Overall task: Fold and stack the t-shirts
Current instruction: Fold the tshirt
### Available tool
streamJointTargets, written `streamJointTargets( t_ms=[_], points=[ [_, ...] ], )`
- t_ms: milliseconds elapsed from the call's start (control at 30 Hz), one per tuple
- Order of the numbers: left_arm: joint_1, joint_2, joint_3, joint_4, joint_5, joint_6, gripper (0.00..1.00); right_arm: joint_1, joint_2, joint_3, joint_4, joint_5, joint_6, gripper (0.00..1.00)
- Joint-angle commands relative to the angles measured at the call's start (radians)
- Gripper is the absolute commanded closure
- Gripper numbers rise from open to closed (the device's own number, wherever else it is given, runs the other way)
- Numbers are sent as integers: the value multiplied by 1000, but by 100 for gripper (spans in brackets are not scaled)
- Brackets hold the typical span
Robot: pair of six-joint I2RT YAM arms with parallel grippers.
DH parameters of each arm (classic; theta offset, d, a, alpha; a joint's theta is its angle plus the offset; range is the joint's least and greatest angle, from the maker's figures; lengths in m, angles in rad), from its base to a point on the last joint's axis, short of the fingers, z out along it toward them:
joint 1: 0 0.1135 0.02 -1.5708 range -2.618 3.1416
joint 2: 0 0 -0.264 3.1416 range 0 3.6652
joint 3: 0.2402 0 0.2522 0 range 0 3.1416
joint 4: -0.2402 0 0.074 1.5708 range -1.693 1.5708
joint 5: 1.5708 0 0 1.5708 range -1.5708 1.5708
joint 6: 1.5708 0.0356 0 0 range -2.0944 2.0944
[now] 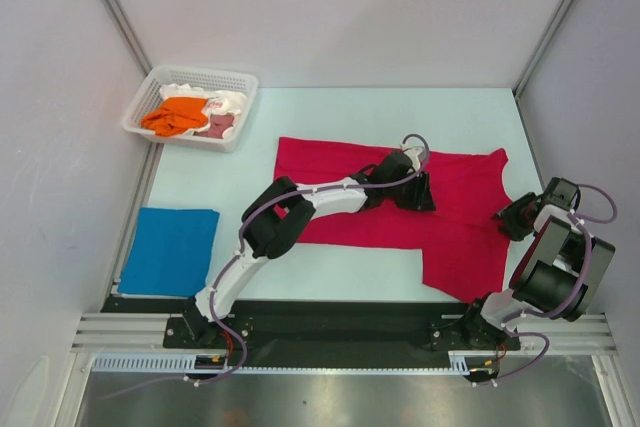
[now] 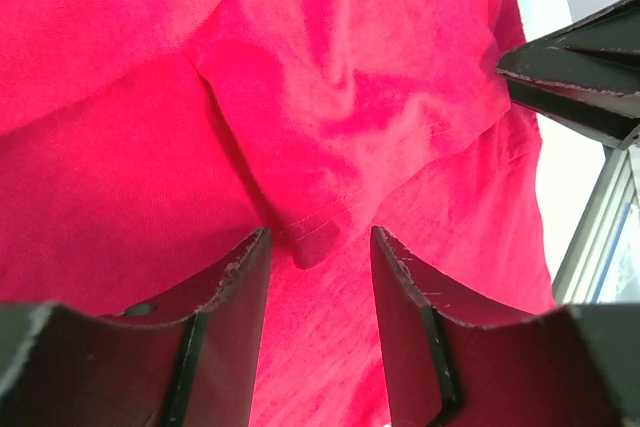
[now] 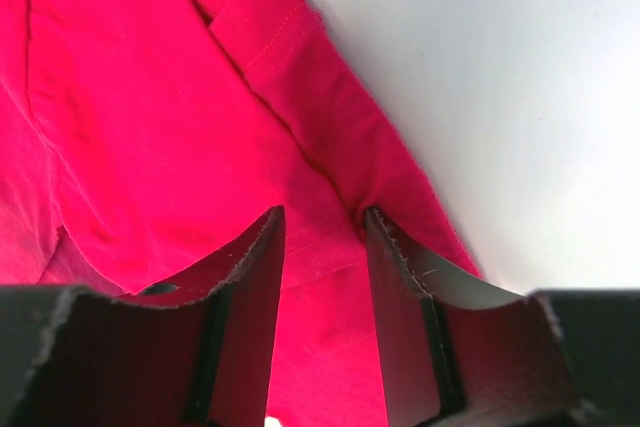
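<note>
- From the top, we see one red shirt [image 1: 460, 237] lying flat in the middle of the table [image 1: 350, 112].
- One blue shirt [image 1: 170, 249] lies folded at the near left, well apart from the red one.
- One basket [image 1: 190, 141] sits at the far left. It holds one orange shirt [image 1: 175, 115], one pink shirt [image 1: 220, 125] and one white shirt [image 1: 228, 101]. That makes five shirts.
- The left arm [image 1: 310, 202] lies across the red shirt and hides part of it. The left gripper [image 1: 418, 192] is over the shirt's middle, and the right gripper [image 1: 512, 217] is at its right edge.
- From the left wrist, we see its two fingers [image 2: 235, 292] spread apart, with a red fold in the gap. The right gripper shows at the top right.
- From the right wrist, we see its fingers [image 3: 250, 287] spread too, over the shirt's edge, with bare table beside it.
</note>
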Motion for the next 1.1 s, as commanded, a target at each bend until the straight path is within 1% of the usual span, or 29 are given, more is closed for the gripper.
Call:
streamJointTargets(
  t_ms=[0,200,400,467,500,567,600,633,667,700,833,867,900,967,1000,1067],
  points=[
    [0,15,60,4,23,-37,50,6,26,6,24,33,-12,58],
    [0,55,100,2,46,-73,54,8,30,4,36,39,-18,61],
    [-3,86,132,-1,60,-84,67,12,20,9,48,24,-23,64],
    [-3,87,141,-1,62,-87,69,14,13,12,47,24,-22,65],
    [-3,92,145,-1,63,-87,71,15,15,13,45,25,-22,67],
    [-3,92,148,-2,65,-87,73,19,15,17,42,24,-20,69],
    [-3,90,151,-2,65,-86,75,22,16,20,38,24,-20,73],
    [-3,90,149,-4,65,-86,76,22,16,20,31,27,-20,74],
    [-3,87,149,-4,65,-84,77,23,15,21,27,30,-20,75],
    [-3,87,149,-4,65,-84,78,26,6,20,21,42,-18,79],
    [-5,83,151,-8,66,-78,81,31,-28,26,-8,47,-12,83],
    [-5,83,151,-8,68,-78,82,32,-34,27,-13,48,-11,87],
    [-5,81,151,-8,69,-78,84,32,-39,35,-19,51,-6,94],
    [-5,83,155,-11,71,-80,87,37,-53,43,-38,56,0,100],
    [-5,81,158,-14,72,-80,92,40,-56,53,-48,65,4,100],
    [-5,78,163,-21,72,-77,97,49,-66,67,-91,91,9,100]
  ],
)
